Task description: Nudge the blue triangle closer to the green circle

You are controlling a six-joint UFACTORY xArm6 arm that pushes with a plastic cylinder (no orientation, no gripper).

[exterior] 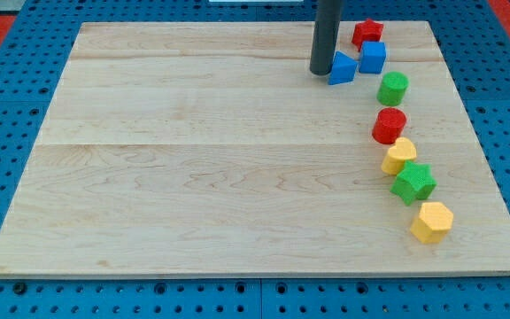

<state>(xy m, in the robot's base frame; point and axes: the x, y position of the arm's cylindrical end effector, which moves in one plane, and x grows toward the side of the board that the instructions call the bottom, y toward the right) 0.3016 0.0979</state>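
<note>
The blue triangle [343,68] lies near the view's top right on the wooden board [193,159]. The green circle [392,88] sits a short way to its lower right, with a small gap between them. My tip [321,71] stands right against the triangle's left side. The rod rises straight up out of the view's top.
A blue cube [373,58] touches the triangle's right side, with a red star [367,33] above it. Below the green circle run a red circle [389,126], a yellow block [399,155], a green star [413,182] and a yellow hexagon [431,221]. The board's right edge is close.
</note>
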